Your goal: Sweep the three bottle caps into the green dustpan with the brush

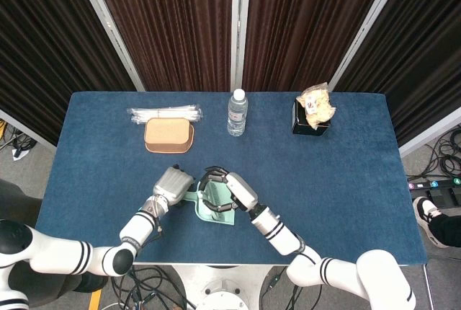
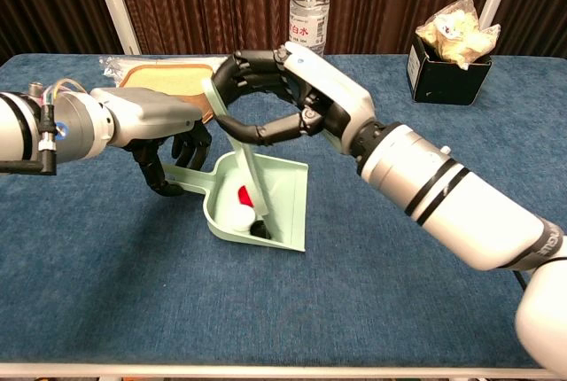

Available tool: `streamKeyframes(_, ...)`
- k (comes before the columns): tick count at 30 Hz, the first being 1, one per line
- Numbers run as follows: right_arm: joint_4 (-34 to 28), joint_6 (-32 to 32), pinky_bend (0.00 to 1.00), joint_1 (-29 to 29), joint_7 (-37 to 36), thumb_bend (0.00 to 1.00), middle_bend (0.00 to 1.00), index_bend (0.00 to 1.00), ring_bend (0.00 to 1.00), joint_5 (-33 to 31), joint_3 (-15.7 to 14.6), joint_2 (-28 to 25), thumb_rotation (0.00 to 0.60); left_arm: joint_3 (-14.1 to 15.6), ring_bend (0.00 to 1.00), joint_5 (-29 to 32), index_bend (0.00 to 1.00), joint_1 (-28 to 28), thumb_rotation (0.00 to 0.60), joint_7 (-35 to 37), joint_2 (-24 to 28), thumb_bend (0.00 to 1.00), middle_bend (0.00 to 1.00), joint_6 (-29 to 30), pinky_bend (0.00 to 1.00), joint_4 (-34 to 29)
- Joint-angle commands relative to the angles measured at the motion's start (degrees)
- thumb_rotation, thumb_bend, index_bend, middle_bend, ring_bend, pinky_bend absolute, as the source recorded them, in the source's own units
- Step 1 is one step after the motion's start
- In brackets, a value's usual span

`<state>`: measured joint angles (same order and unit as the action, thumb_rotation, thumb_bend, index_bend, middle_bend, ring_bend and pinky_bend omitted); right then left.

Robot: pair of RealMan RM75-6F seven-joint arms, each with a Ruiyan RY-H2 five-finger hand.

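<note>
The green dustpan (image 2: 294, 208) lies on the blue table near its front edge, and my left hand (image 2: 164, 137) grips its handle from the left. Inside the pan lie a red cap (image 2: 243, 194), a white cap (image 2: 237, 216) and a black cap (image 2: 259, 229), bunched together. My right hand (image 2: 283, 97) holds the pale green brush (image 2: 237, 146) above the pan, its lower end down among the caps. From the head view, the right hand (image 1: 227, 190) covers most of the dustpan (image 1: 216, 214), beside the left hand (image 1: 173, 182); the caps are hidden there.
A water bottle (image 1: 237, 113) stands at the back centre. A tan oval box (image 1: 169, 135) with a wrapped bundle (image 1: 164, 113) behind it sits at the back left. A black box holding a snack bag (image 1: 314, 112) is at the back right.
</note>
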<state>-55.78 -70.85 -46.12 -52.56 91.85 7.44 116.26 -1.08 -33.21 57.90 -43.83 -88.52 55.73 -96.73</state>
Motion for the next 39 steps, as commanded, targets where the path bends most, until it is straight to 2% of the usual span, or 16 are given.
streamKeyframes(1,0.53,-1.26,0.18,0.04,-0.4,0.63,0.65,0.75,0.32,0.62,0.0,0.26,0.6,-0.15,0.38,-0.27,0.54,-0.14,0.6,0.45,0.0,0.35,0.54,0.15,0.22,0.23)
streamKeyframes(6,-1.93,-3.32,0.18,1.36,-0.03,0.63,0.65,0.75,0.32,1.73,-0.99,-3.69,0.6,-0.25,0.38,-1.38,0.48,-0.76,0.6,1.87,0.31,0.35,0.5,0.18,0.22,0.65)
streamKeyframes(11,-7.99,-4.81,0.18,4.37,3.68,0.63,0.66,0.76,0.32,2.07,-2.87,-11.86,0.6,-0.43,0.37,-3.1,0.31,-1.69,0.6,3.88,1.15,0.36,0.43,0.22,0.22,0.29)
streamKeyframes(15,-11.81,-3.41,0.18,5.87,8.62,0.63,0.66,0.76,0.32,2.12,-4.79,-18.96,0.6,-0.48,0.33,-4.43,0.24,-2.71,0.6,5.54,2.47,0.36,0.38,0.65,0.21,-0.78)
streamKeyframes(19,-18.9,1.39,0.17,6.06,17.33,0.63,0.66,0.75,0.31,0.86,-6.14,-27.9,0.6,-1.06,0.33,-7.2,0.23,-4.89,0.6,9.37,4.33,0.36,0.38,2.05,0.21,-2.2)
streamKeyframes(23,-21.11,5.61,0.16,5.7,29.89,0.63,0.66,0.73,0.31,-0.35,-6.73,-32.62,0.6,-1.38,0.33,-11.62,0.23,-8.19,0.6,13.75,6.3,0.36,0.38,5.55,0.2,-2.86)
streamKeyframes(25,-20.99,8.5,0.14,5.3,36.66,0.59,0.63,0.69,0.27,-1.63,-6.89,-33.69,0.6,-1.44,0.33,-14.58,0.23,-10.4,0.6,16.22,7.16,0.35,0.38,8.4,0.2,-2.51)
streamKeyframes(28,-20.9,12.88,0.1,4.82,45.24,0.45,0.56,0.6,0.2,-4.3,-7.04,-33.98,0.6,-1.39,0.33,-18.78,0.23,-13.98,0.6,20.09,7.96,0.32,0.38,12.93,0.2,-1.31)
streamKeyframes(30,-21.01,15.26,0.08,4.71,48.41,0.4,0.52,0.56,0.17,-6.34,-6.92,-33.29,0.6,-1.31,0.33,-20.99,0.23,-16.37,0.6,23.62,9.18,0.31,0.38,14.64,0.2,-1.27)
streamKeyframes(33,-19.86,17.17,0.08,4.72,49.84,0.37,0.49,0.51,0.14,-8.45,-6.47,-31.47,0.6,-1.2,0.33,-23.85,0.23,-19.23,0.6,28.27,11.92,0.3,0.38,15.98,0.2,-1.62)
streamKeyframes(35,-18.95,18.54,0.07,4.62,50.65,0.34,0.46,0.45,0.12,-9.49,-6.42,-30.48,0.6,-0.73,0.33,-25.73,0.23,-21.08,0.6,30.07,12.92,0.3,0.38,17.45,0.2,-1.61)
streamKeyframes(37,-18.69,20.49,0.03,4.41,51.75,0.3,0.38,0.29,0.06,-10.75,-6.5,-29.91,0.6,-0.09,0.33,-27.82,0.23,-23.08,0.6,31.44,13.41,0.29,0.38,19.16,0.2,-1.13)
streamKeyframes(39,-19.01,20.9,0.0,4.57,53.1,0.21,0.28,0.1,0.01,-11.82,-6.16,-29.57,0.6,0.6,0.33,-29.33,0.23,-24.75,0.6,32.32,13.58,0.28,0.38,20.09,0.19,-0.31)
